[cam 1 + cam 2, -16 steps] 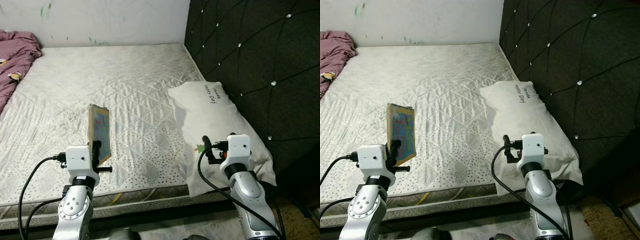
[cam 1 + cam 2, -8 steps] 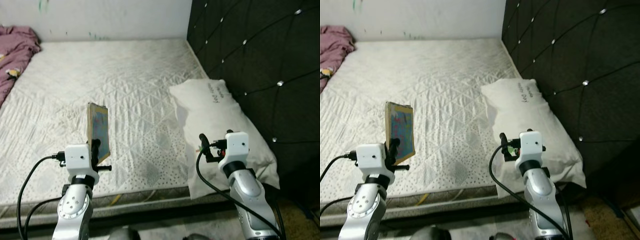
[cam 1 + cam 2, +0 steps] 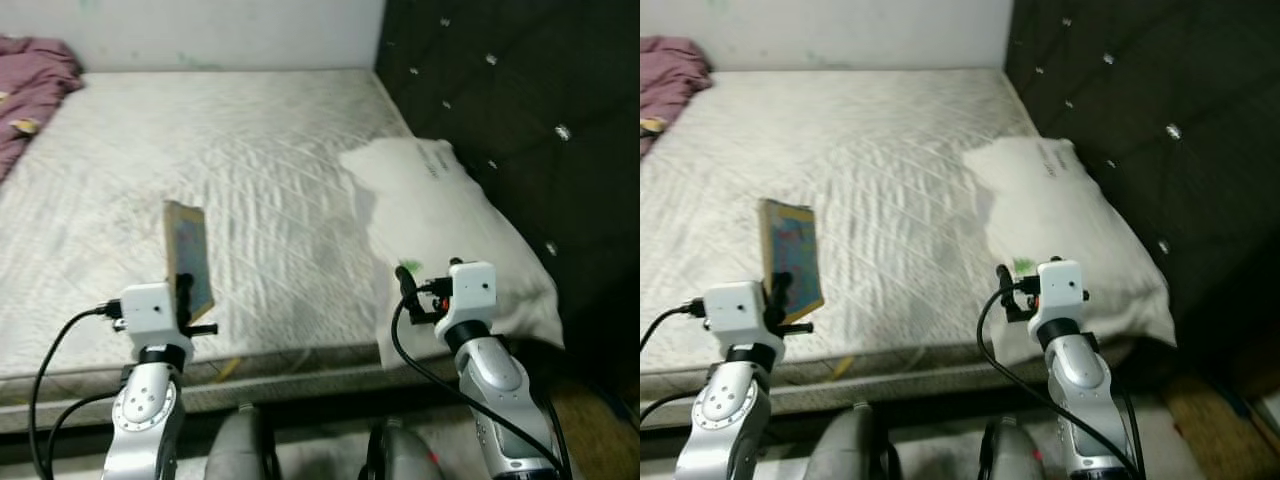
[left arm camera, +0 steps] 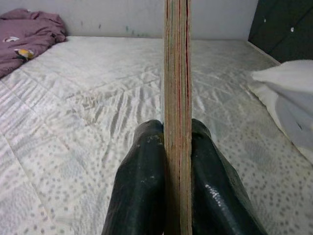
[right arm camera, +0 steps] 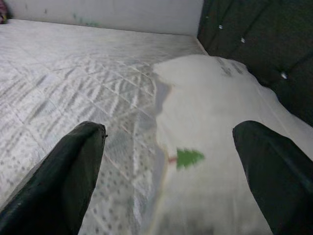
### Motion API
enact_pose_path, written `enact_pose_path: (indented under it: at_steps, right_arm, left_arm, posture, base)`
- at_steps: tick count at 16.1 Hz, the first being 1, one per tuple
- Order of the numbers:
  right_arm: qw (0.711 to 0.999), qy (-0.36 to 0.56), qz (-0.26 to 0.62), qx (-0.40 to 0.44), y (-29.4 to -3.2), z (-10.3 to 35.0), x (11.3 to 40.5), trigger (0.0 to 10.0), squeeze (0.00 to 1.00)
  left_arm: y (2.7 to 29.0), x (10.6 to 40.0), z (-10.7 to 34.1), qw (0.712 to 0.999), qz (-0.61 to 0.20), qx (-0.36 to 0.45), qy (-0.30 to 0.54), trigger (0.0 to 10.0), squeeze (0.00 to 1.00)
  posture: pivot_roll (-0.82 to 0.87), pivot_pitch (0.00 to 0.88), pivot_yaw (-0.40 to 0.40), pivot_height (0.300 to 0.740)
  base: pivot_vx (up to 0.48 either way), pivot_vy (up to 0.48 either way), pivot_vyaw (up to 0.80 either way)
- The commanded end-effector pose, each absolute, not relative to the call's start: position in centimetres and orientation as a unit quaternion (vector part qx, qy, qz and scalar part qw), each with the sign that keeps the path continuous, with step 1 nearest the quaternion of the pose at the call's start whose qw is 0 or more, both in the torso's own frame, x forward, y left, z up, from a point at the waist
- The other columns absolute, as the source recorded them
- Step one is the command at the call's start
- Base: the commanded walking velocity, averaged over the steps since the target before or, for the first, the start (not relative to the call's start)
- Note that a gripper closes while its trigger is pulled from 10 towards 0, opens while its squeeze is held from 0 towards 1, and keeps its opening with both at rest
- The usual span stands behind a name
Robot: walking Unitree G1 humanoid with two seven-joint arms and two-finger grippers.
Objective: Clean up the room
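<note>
A thin book (image 3: 188, 258) with a colourful cover stands upright in my left gripper (image 3: 186, 296), which is shut on its lower edge above the near edge of the bare mattress (image 3: 230, 150). In the left wrist view the book's page edge (image 4: 177, 98) runs between the two black fingers (image 4: 142, 191). My right gripper (image 3: 408, 290) is open over the near end of a white pillow (image 3: 440, 220) with a small green tree print (image 5: 188, 157). Its fingers (image 5: 73, 171) are spread wide with nothing between them.
A black tufted headboard (image 3: 500, 90) rises on the right behind the pillow. A crumpled purple blanket (image 3: 35, 75) lies at the mattress's far left corner by the white wall. The floor beside the bed shows brown at the lower right (image 3: 590, 420).
The whole picture has shifted and blurred, so the camera has moved and now looks lower. Both arms have moved lower; the book stays in the left gripper.
</note>
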State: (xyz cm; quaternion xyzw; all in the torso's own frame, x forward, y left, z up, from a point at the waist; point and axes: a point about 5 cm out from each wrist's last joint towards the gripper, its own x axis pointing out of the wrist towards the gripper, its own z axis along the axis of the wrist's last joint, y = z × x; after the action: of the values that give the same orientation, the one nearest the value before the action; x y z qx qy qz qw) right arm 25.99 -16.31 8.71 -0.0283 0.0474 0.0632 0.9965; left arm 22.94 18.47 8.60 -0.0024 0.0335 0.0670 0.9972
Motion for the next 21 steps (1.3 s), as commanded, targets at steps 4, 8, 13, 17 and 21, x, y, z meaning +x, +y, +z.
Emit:
enact_pose_path:
  at_steps: [4, 8, 13, 17, 21]
  right_arm:
    - [0.996, 0.044, 0.071, -0.032, -16.3, 9.2, 26.4, 10.0, 0.00]
    - [0.995, 0.041, 0.081, -0.036, -16.2, 9.4, 26.8, 10.0, 0.00]
    - [0.994, 0.031, 0.094, -0.045, -15.9, 10.2, 27.5, 10.0, 0.00]
    - [0.994, 0.034, 0.100, -0.043, -15.6, 10.3, 26.8, 10.0, 0.00]
    - [0.993, 0.054, 0.099, -0.035, -15.7, 9.8, 25.4, 10.0, 0.00]
  left_arm:
    - [18.4, 23.4, 9.6, 0.998, 0.069, -0.006, 0.011, 10.0, 0.00]
    - [18.5, 23.4, 9.5, 0.997, 0.075, -0.017, 0.014, 10.0, 0.00]
    - [19.4, 24.3, 10.4, 0.996, 0.085, -0.031, 0.001, 10.0, 0.00]
    - [19.4, 23.8, 10.7, 0.996, 0.085, -0.033, 0.002, 10.0, 0.00]
    - [19.0, 22.6, 10.5, 0.996, 0.075, -0.036, 0.020, 10.0, 0.00]
  posture:
    - [0.00, 0.033, -0.010, 0.626]
    - [0.00, 0.039, -0.024, 0.626]
    - [0.00, 0.081, -0.030, 0.626]
    - [0.00, 0.123, -0.028, 0.626]
    - [0.00, 0.171, -0.025, 0.626]
  base:
    - [0.000, 0.000, 0.00]
    - [0.000, 0.000, 0.00]
    - [0.336, 0.000, 0.00]
    - [0.399, 0.000, 0.00]
    - [0.373, 0.000, 0.00]
